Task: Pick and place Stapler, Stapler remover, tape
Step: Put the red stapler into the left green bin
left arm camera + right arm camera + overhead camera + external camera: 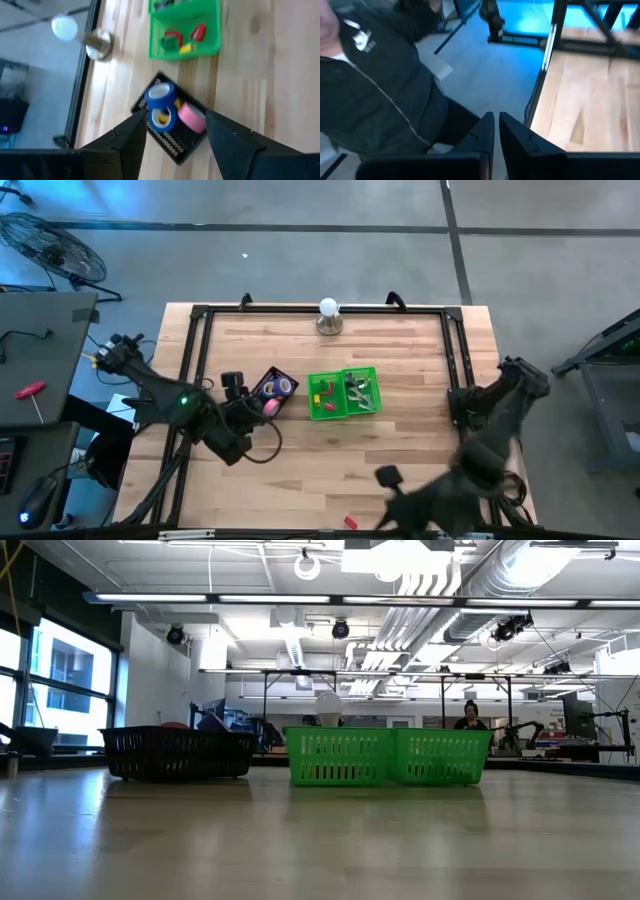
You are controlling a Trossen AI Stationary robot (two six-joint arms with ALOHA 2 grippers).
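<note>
We saw the left gripper (175,135) poised above the black basket (172,145), its two dark fingers (127,142) half open to either side of it and holding nothing. In the high view the left gripper (238,395) sat just beside that basket (270,392), on the bench's left half, roughly midway between its far and near edges.

Inside the black basket lay the tape rolls: a blue roll (159,95), a yellow roll (161,118) touching it, and a pink roll (192,118) just beside those. From above we could also make out a second blue roll (285,387) in the same basket.

The green basket (343,394) stood just beside the black one, near the bench's middle, and had two compartments. The one nearer the black basket held a few small red and yellow items (184,39) that we could not identify; the contents of the other compartment were too small to tell.

The right gripper (496,131) hung at the bench's near edge, towards its right corner, fingers (484,131) drawn almost together with only a thin slit between them, gripping nothing. Past it a person in a dark zipped jacket (375,85) stood off the bench. A small red object (350,522) lay at the near edge, close to the right arm.

A lamp with a round white bulb (328,315) stood at the middle of the far edge.
</note>
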